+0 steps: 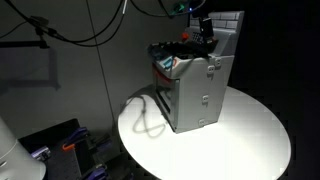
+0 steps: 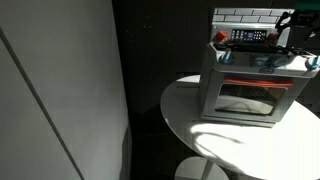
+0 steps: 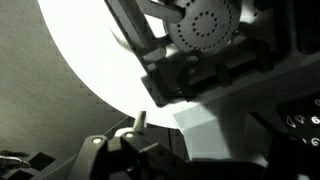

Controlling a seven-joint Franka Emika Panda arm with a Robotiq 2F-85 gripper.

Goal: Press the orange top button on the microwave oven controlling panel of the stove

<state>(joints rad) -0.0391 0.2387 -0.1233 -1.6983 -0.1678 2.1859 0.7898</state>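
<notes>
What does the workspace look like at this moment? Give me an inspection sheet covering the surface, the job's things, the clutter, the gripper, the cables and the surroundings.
Surface: round white table, carrying only the stove.
Job's things: grey toy stove stands upright on the table, and its front door looks shut. The small black and white panel sits near its top; the buttons can be told apart.
Clutter: nothing seen on the table.
Gripper: gripper hovers over the stove's top near the tiled back; it is open.
Cables: dark cables hang above the table.
Surroundings: dark room, pale wall, dark robot stand with clamps on it.
</notes>
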